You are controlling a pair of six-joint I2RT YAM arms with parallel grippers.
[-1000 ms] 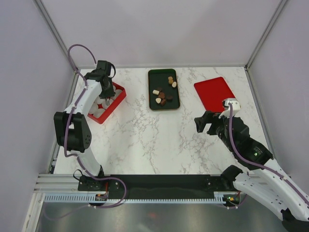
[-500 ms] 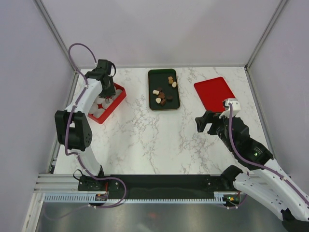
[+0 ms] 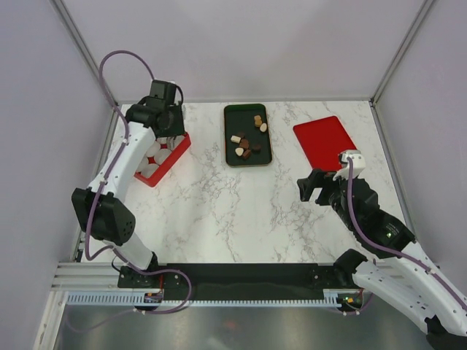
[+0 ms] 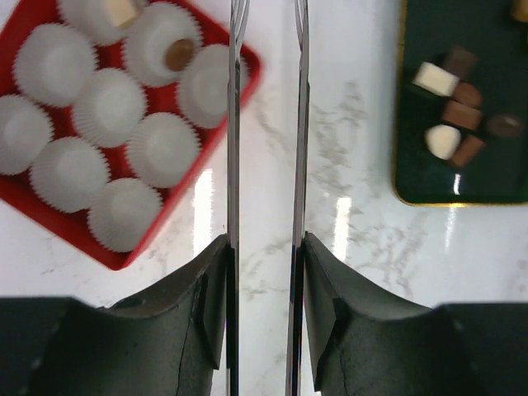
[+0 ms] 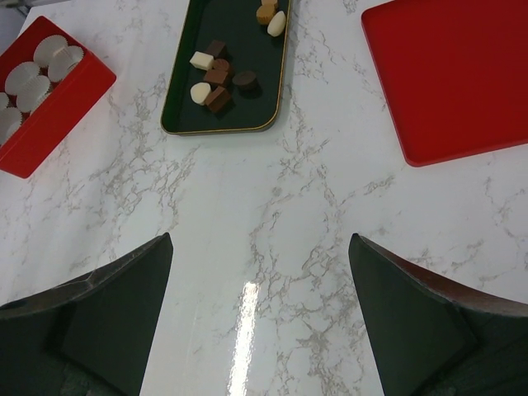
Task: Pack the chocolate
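Note:
The chocolate (image 3: pixel 246 144) lies as several brown, tan and cream pieces on a dark green tray (image 3: pixel 239 117) at the back middle. It also shows in the left wrist view (image 4: pixel 458 115) and the right wrist view (image 5: pixel 219 78). My left gripper (image 3: pixel 172 130) (image 4: pixel 264 247) is shut on long metal tongs (image 4: pixel 233 124), held at the red box's (image 3: pixel 149 180) right corner; the tong tips are out of view. Two paper cups in the box hold a brown piece (image 4: pixel 177 54) and a tan piece (image 4: pixel 122 10). My right gripper (image 3: pixel 310 186) (image 5: pixel 260 239) is open and empty above the marble.
The red box (image 4: pixel 252 70) holds several white paper cups (image 4: pixel 107 107), most of them empty. A flat red lid (image 3: pixel 325 142) (image 5: pixel 454 74) lies at the back right. Grey walls close in the table on three sides.
My left gripper with the tongs has lifted and shifted right, from over the red box to its right corner. The right arm has barely moved.

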